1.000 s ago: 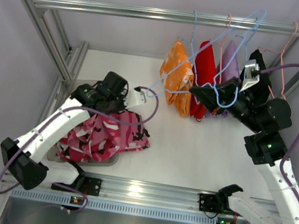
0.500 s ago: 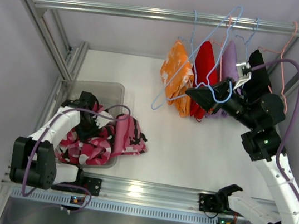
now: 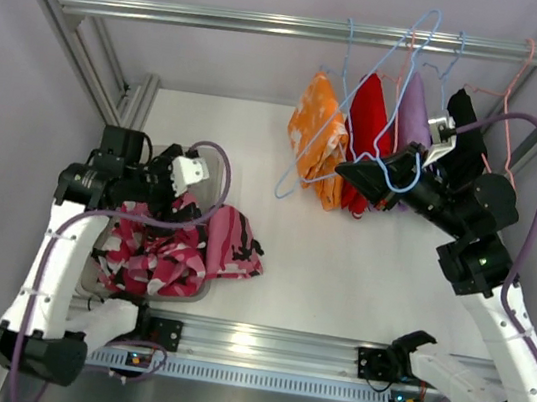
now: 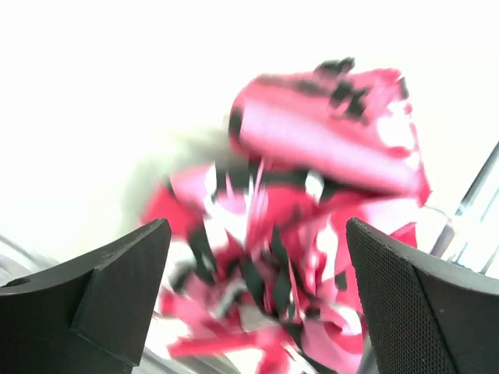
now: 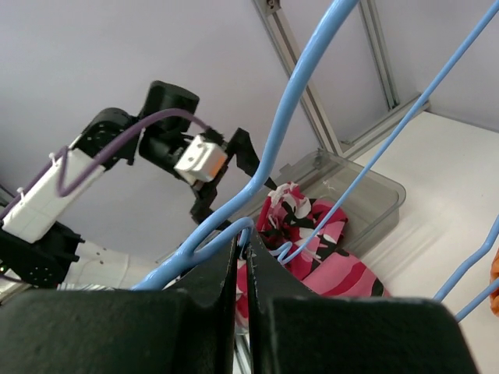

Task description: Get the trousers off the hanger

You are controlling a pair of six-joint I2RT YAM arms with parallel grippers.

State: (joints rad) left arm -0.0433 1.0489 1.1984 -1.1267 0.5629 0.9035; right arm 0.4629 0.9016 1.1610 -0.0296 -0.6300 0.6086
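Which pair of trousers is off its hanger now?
The pink-white-black camouflage trousers, heaped in and over the clear bin at left. The orange trousers hang up at the rail.

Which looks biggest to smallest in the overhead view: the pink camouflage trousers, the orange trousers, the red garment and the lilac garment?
1. pink camouflage trousers, spread out in a heap
2. orange trousers, clearly wider than the next
3. red garment
4. lilac garment, partly hidden, so unsure
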